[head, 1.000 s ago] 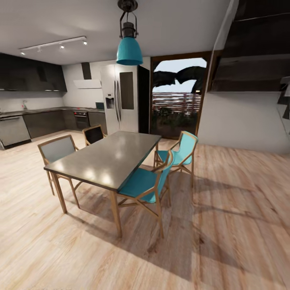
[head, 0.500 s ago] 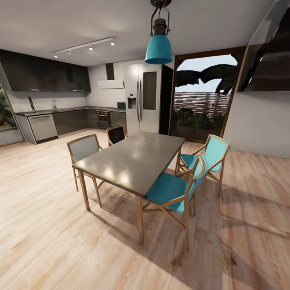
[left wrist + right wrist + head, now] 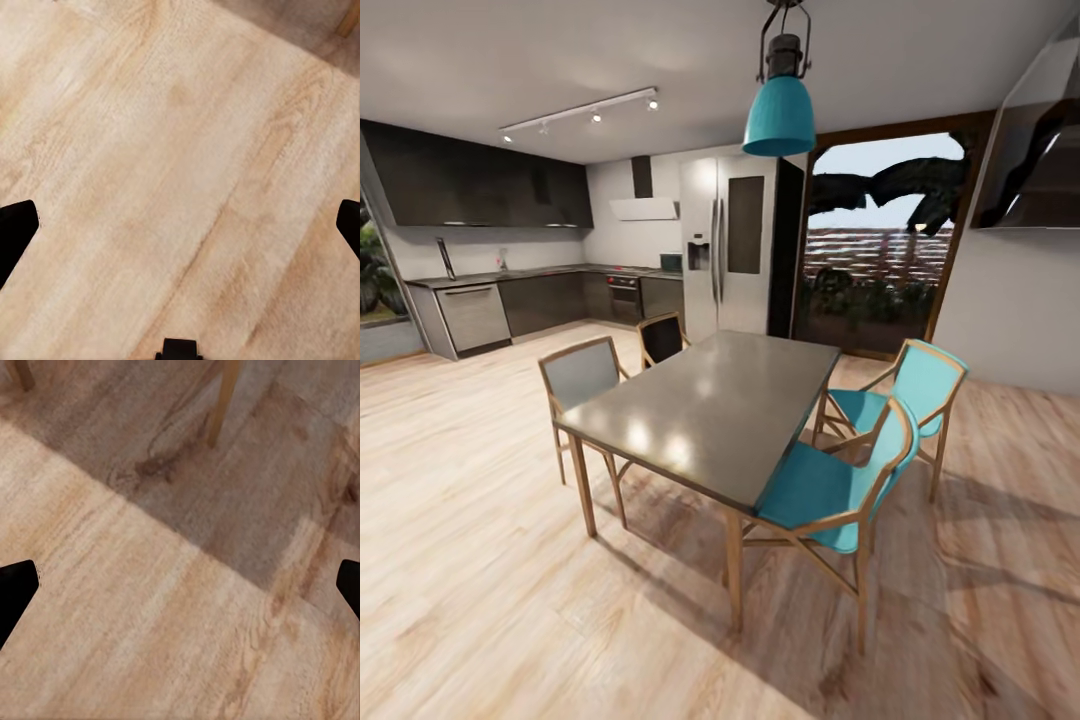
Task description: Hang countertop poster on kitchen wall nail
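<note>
Kitchen worktop [image 3: 550, 271] far across the room, both tools spread over bare floor.

The grey worktop runs along the far walls under the black wall cupboards [image 3: 480, 190], with a tap [image 3: 446, 257] near its left end and an oven [image 3: 624, 296] in the corner run; whether the poster lies on it is too small to tell. A steel fridge [image 3: 732, 245] stands just beside the tall garden window [image 3: 880, 240]. Nearer, a grey dining table [image 3: 710, 410] stands on the pale plank floor [image 3: 460, 560] with two teal chairs [image 3: 840, 480] on its right, two others on its left, and a teal pendant lamp [image 3: 780, 110] above. The left tool [image 3: 180, 225] and right tool [image 3: 180, 585] each have fingertips wide apart, holding nothing, over floor planks; a wooden leg [image 3: 223, 401] shows near the right one.
</note>
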